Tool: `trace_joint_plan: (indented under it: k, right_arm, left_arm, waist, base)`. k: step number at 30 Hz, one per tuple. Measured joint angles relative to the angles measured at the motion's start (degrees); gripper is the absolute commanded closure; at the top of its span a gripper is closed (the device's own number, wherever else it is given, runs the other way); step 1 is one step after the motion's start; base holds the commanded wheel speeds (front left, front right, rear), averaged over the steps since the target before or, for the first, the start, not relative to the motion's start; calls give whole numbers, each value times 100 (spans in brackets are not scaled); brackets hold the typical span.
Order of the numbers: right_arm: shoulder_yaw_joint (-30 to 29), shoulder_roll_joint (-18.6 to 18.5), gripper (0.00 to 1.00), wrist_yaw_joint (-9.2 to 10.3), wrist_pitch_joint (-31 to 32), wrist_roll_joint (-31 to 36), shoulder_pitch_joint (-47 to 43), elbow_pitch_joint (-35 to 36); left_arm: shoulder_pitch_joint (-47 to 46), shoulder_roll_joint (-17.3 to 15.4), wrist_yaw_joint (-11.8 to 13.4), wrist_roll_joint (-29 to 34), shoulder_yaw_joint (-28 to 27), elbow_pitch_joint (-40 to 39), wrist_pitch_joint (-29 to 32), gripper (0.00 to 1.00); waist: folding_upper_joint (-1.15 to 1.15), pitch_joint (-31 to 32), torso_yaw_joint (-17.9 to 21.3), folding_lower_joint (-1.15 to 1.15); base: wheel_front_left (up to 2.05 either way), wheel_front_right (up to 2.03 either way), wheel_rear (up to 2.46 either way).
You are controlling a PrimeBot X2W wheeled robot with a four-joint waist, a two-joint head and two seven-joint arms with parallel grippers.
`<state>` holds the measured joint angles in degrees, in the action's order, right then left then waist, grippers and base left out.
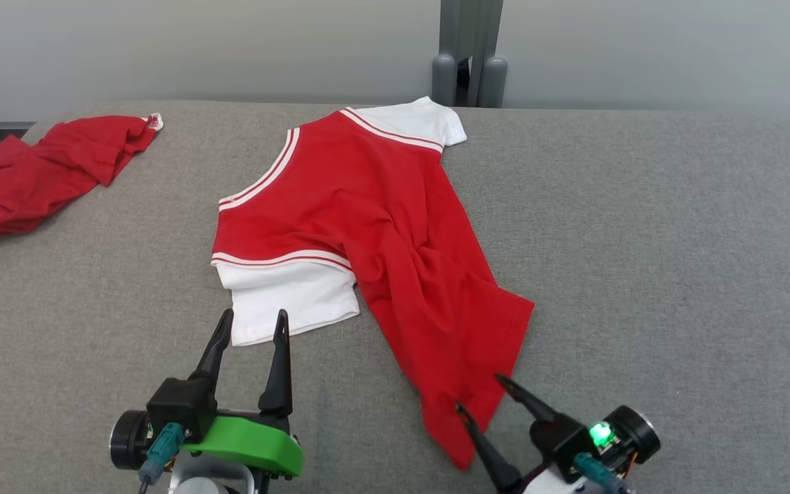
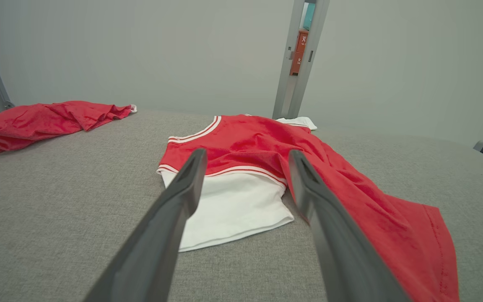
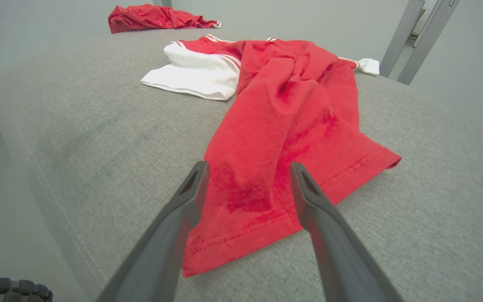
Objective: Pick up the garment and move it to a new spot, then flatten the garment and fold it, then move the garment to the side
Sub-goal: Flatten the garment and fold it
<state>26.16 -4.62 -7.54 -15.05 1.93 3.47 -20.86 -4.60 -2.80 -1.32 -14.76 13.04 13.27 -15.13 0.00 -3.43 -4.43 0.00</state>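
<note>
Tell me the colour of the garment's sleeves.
White; the near sleeve shows best in the left wrist view.

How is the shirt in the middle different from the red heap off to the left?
The shirt has white sleeves and striped trim; the heap is almost all red. The shirt lies spread out, lower half twisted; the heap is bunched. The shirt is central; the heap lies at the left edge. Both are red cloth on the grey surface.
</note>
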Motion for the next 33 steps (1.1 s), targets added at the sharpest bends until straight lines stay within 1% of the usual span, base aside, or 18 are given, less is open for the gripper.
trace_joint_plan:
  k: [2,4,7,9,11,15,19,22,26,32,33]
  right_arm:
    - [-220,-23,0,0,0,-130,-9,238]
    - [-572,-30,0,0,0,-256,-35,455]
    - [-1105,-133,0,1,0,-269,25,492]
    - [-1308,-188,0,0,21,-226,168,414]
    - [-1575,-167,0,1,75,-355,364,236]
    - [-1836,-198,0,1,289,-442,743,-352]
    - [-1920,-221,0,1,342,-558,1132,-992]
    - [-1851,-275,0,1,404,-691,1417,-1543]
    - [-1557,-279,0,1,644,-966,1713,-2138]
    - [-929,-335,0,8,902,-1391,2074,-2529]
    - [-826,-345,11,8,954,-1452,2118,-2557]
  left_arm:
    - [19,0,7,0,-12,-9,-1,0]
    - [38,0,7,0,-18,-20,-1,0]
    - [43,0,7,-11,-3,-35,0,0]
    - [40,0,7,-16,32,-45,0,0]
    - [17,0,8,-33,59,-62,0,0]
    - [-69,0,37,-52,64,-116,-1,0]
    - [-98,-1,49,-76,58,-140,0,0]
    - [-167,-1,70,-84,26,-190,-1,0]
    - [-169,-2,76,-88,-18,-208,0,0]
    - [-176,-2,76,-130,-23,-223,0,0]
    - [-176,-2,80,-133,-25,-226,0,0]
  waist:
    - [0,19,8,0]
    - [0,33,10,0]
    - [0,35,-15,0]
    - [0,21,-54,0]
    - [0,-8,-125,0]
    - [0,-96,-310,0]
    - [0,-203,-518,0]
    - [0,-290,-710,0]
    - [0,-396,-940,0]
    - [0,-513,-1166,0]
    - [0,-526,-1179,0]
  base:
    - [0,0,0]
    - [0,0,0]
    - [0,0,0]
    - [0,0,0]
    - [0,0,0]
    - [0,0,0]
    - [0,0,0]
    - [0,0,0]
    - [0,0,0]
    - [0,0,0]
    - [0,0,0]
